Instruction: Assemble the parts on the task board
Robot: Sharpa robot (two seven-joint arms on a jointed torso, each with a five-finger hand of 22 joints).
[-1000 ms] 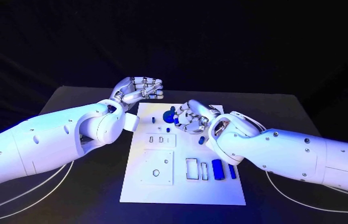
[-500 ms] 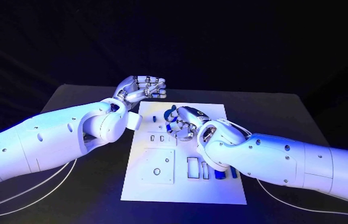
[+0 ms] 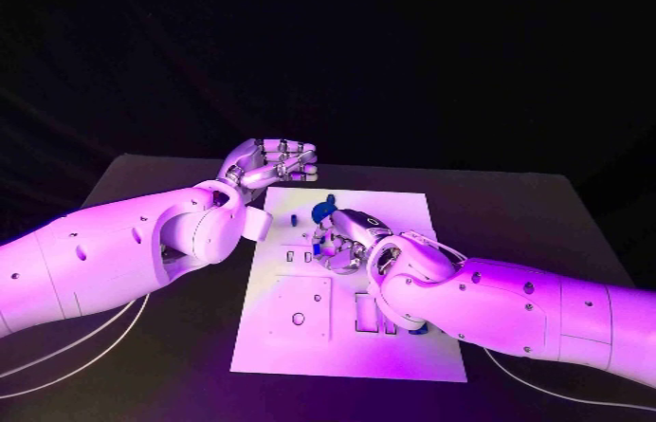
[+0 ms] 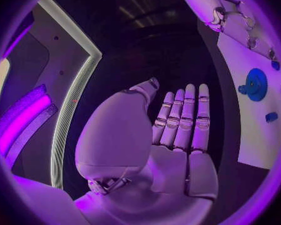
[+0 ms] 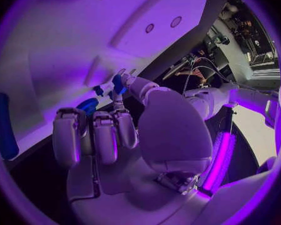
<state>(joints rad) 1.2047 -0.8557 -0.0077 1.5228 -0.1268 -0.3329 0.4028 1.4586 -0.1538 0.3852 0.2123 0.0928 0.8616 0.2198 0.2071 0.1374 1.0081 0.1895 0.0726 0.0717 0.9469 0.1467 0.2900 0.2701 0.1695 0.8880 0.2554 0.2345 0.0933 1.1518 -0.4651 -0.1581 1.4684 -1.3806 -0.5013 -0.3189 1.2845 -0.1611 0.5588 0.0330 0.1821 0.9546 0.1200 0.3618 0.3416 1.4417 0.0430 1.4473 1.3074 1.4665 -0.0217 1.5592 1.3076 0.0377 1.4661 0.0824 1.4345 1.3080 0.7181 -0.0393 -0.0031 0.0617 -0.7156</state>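
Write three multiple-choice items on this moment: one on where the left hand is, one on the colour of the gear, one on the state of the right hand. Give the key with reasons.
1. Where is the left hand?
A. Off the task board's far left corner
B. Pressed flat on the board's near edge
C. Under the right arm

2. What colour is the gear on the board?
A. Red
B. Blue
C. Yellow

3. What is the right hand doing?
A. Lying flat with nothing in it
B. Pinching a small blue part
C. Gripping the left arm

Key: 1 A, the head view shows it there, over the black table. 2 B, the left wrist view shows it blue. 3 B, the right wrist view shows the part between its fingertips.
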